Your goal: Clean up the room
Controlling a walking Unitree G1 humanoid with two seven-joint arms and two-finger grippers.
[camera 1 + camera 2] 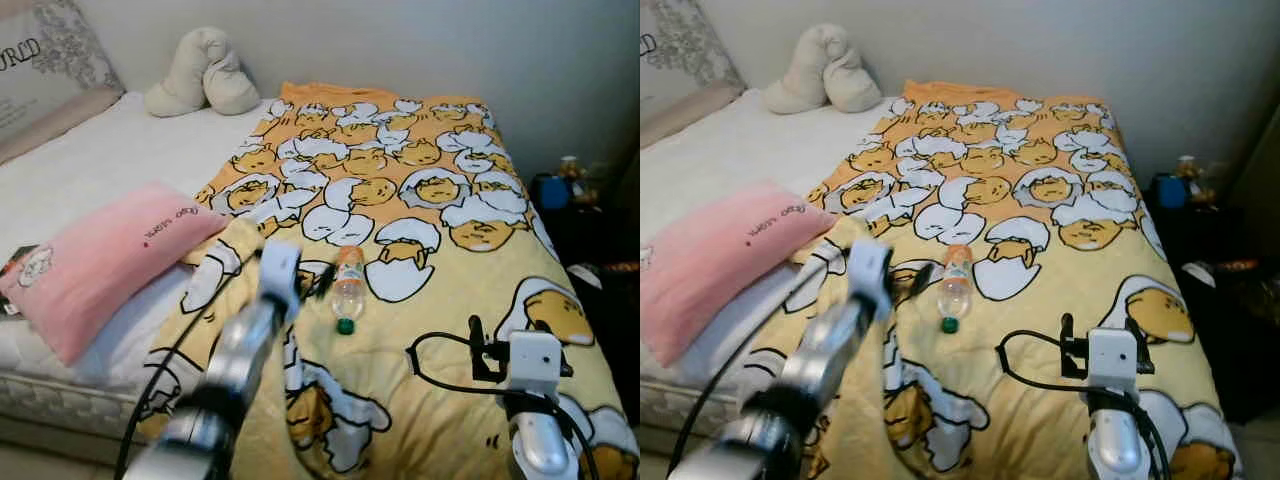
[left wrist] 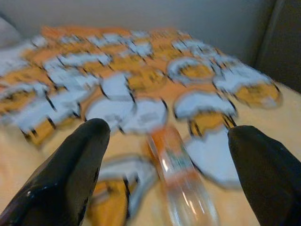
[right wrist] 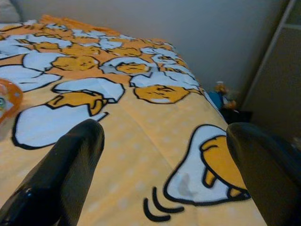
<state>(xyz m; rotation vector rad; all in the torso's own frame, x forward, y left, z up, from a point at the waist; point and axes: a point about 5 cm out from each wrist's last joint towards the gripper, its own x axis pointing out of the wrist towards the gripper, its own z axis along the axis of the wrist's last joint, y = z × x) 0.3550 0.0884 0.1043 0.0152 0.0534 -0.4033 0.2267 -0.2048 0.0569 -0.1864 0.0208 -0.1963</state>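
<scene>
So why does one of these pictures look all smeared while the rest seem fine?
The left wrist view is motion-blurred: the bottle and blanket pattern smear. The right wrist view is sharp on the blanket, its fingers soft. Both eye views are mostly crisp, but the left arm is blurred.

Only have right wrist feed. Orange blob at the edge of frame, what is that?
Observer: A plastic bottle with an orange label, lying on the yellow blanket.
Operator: Cap on?
Observer: Yes, green cap, pointing toward the foot of the bed.
Operator: Left arm doing anything?
Observer: Left gripper is open just short of the bottle, which lies between its fingers' line in the left wrist view.
</scene>
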